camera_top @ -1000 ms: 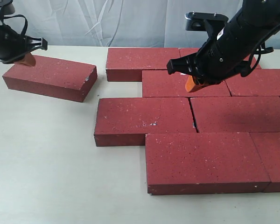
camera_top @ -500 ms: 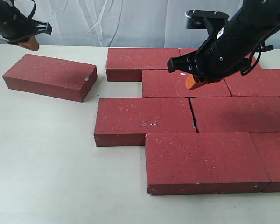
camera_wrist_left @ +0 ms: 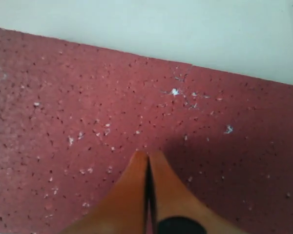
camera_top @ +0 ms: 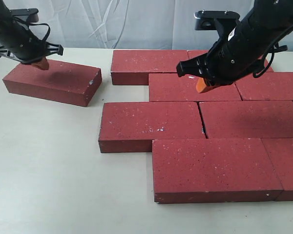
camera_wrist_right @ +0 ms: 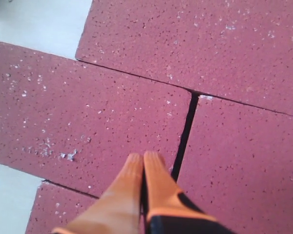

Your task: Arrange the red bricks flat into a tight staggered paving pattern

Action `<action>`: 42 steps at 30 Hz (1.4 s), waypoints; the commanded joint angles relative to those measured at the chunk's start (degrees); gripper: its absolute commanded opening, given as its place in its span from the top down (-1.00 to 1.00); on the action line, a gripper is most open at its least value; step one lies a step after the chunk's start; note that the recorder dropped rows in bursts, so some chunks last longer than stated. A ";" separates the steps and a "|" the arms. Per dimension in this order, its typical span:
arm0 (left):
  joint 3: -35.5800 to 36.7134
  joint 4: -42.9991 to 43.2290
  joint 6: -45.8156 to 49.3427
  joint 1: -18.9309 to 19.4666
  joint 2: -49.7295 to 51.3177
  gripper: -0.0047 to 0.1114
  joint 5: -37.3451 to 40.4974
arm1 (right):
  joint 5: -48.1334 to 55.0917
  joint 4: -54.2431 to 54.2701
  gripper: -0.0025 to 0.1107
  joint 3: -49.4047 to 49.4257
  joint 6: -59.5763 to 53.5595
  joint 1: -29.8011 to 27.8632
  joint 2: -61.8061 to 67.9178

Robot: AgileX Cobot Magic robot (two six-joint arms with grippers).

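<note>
One loose brick [camera_top: 58,82] nr back-left corner; L gripper [camera_top: 38,63], clenched empty, over it; R gripper [camera_top: 203,84] clenched too. Best nudge it squarely toward laid bricks [camera_top: 185,122].

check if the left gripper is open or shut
Shut. The left gripper shows its orange fingers pressed together, only a thin seam between, gripping nothing, over the loose brick.

Pale table [camera_top: 49,170], perhaps nine red bricks [camera_top: 151,126]
</note>
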 commanded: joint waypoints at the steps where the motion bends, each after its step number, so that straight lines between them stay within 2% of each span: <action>1: -0.38 -0.77 -0.30 0.05 1.31 0.92 -1.91 | -0.65 -0.62 0.97 0.15 0.00 -0.28 -0.37; 16: -0.38 2.40 1.62 0.16 1.31 0.92 -3.37 | -0.96 -0.50 0.97 0.15 0.00 -0.28 -0.37; 32: -0.38 1.66 1.23 0.16 1.31 0.92 7.22 | -1.53 -0.09 0.97 0.15 0.00 -0.28 -0.37; 42: -0.38 0.19 -6.21 0.16 1.31 0.92 13.69 | -1.53 -0.09 0.97 0.15 0.00 -0.28 -0.37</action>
